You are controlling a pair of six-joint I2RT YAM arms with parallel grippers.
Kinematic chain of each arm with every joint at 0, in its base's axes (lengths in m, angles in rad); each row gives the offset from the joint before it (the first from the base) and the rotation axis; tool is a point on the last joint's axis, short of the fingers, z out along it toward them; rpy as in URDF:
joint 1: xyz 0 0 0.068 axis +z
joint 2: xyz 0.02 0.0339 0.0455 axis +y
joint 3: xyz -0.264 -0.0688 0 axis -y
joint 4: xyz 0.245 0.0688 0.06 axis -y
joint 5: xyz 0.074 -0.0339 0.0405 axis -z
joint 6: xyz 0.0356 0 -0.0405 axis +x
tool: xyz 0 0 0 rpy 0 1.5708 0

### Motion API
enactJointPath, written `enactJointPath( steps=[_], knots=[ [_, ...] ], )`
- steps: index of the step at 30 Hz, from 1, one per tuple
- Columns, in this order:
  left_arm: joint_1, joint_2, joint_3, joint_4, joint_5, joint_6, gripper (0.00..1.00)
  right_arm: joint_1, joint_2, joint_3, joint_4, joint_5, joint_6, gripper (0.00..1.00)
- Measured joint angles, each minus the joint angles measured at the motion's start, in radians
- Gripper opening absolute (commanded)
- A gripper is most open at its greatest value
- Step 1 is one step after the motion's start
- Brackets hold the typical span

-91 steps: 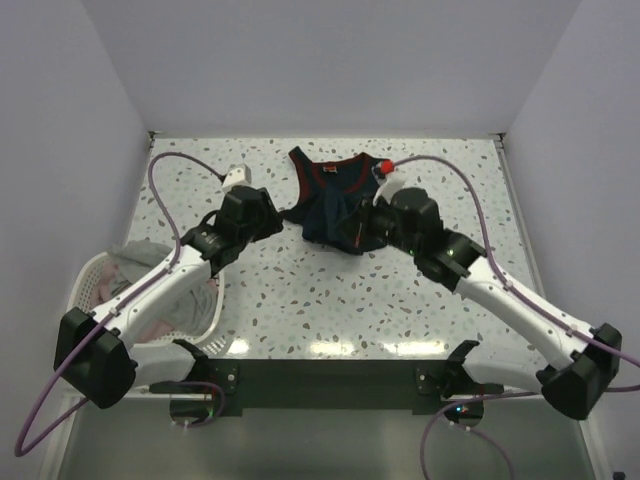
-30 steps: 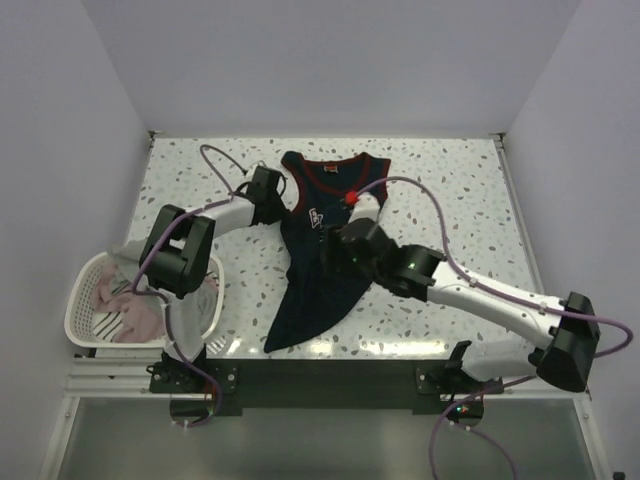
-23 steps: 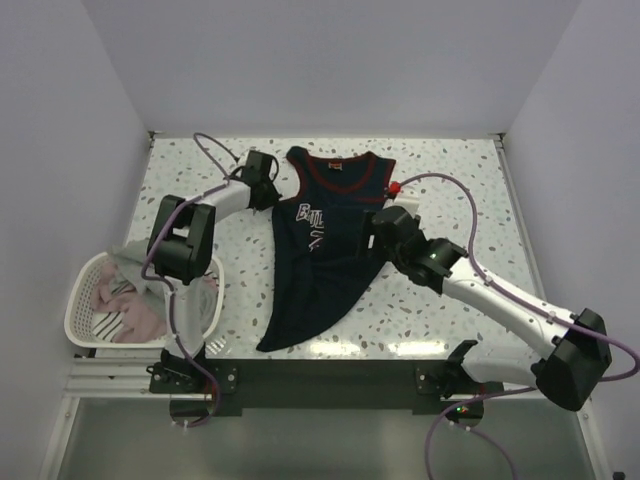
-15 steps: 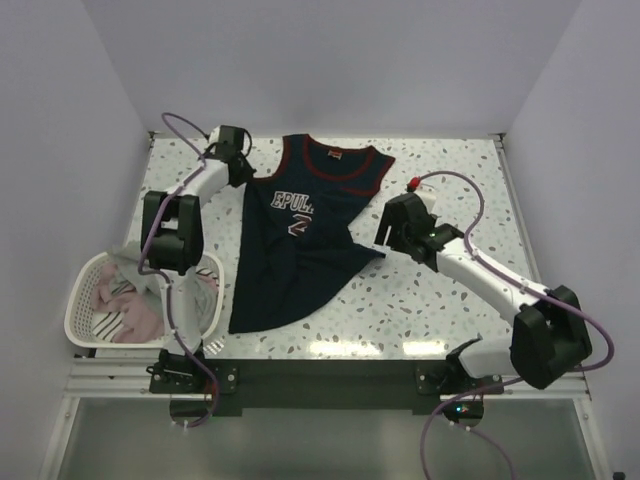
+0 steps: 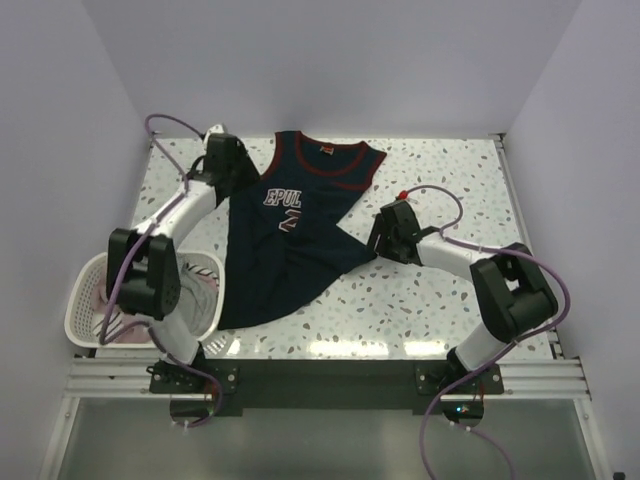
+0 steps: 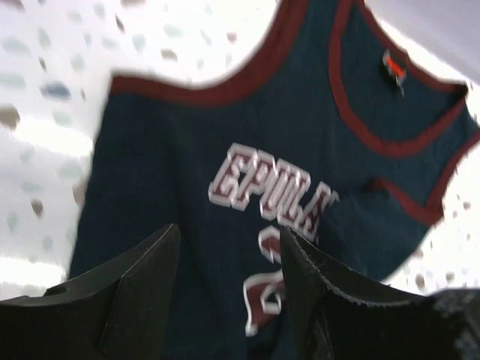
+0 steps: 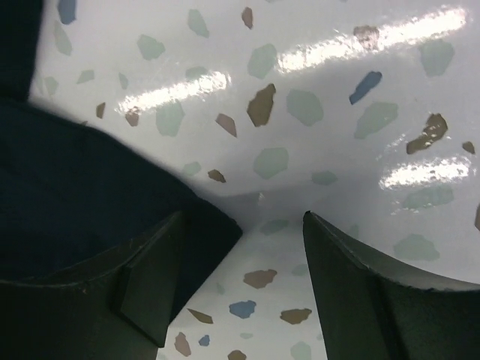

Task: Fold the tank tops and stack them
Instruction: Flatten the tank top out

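At the far left of the top view, the white slotted basket [image 5: 75, 300] sits at the table's near-left edge with grey and pale cloth [image 5: 198, 297] heaped in it, partly hidden by the left arm's elbow.

The left gripper [image 5: 225, 160] is near the table's far-left corner, just beside the shoulder of the navy jersey [image 5: 290, 230]. Its wrist view shows the 2 fingers [image 6: 127, 300] standing well apart, with nothing clamped between them; the jersey [image 6: 187, 150] lies under the gap.

The jersey is spread on the speckled table [image 5: 450, 310], neck toward the far wall, hem near the basket. Its right side is drawn into a point aimed at the right gripper [image 5: 385, 235].

That gripper [image 7: 240, 292] also has its fingers wide apart and grips nothing. The pointed navy corner [image 7: 75, 187] lies flat on the table and runs under the finger [image 7: 142, 292] at the left of that view; whether they touch I cannot tell.

Only the top view shows the whole garment and the basket. The left wrist view, though blurred, shows the white lettering edged in dark red and the small red tag [image 6: 395, 66] inside the neckline. The right wrist view shows the corner's edge against bare table
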Motion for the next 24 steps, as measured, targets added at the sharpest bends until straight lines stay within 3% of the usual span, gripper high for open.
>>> enactJointPath(
  steps=[4, 6, 7, 11, 17, 24],
  knots=[
    [-0.074, -0.200, -0.262, 0.093, 0.034, -0.046, 0.59, 0.002, 0.019, -0.011, 0.087, -0.025, 0.012, 0.56],
    [-0.110, -0.278, -0.390, 0.131, 0.050, -0.077, 0.59, 0.004, 0.036, -0.013, 0.131, -0.040, 0.020, 0.46],
    [-0.125, -0.311, -0.448, 0.140, 0.056, -0.091, 0.58, 0.006, 0.044, -0.014, 0.149, -0.046, 0.026, 0.30],
    [-0.172, -0.423, -0.593, 0.119, 0.058, -0.130, 0.57, 0.015, 0.052, -0.035, 0.180, -0.053, 0.037, 0.00],
    [-0.230, -0.584, -0.634, 0.069, 0.052, -0.145, 0.53, 0.016, -0.042, -0.072, 0.060, -0.015, 0.027, 0.00],
    [-0.247, -0.729, -0.695, -0.001, 0.036, -0.151, 0.51, -0.081, -0.348, -0.082, -0.165, 0.076, -0.020, 0.00]
  ],
)
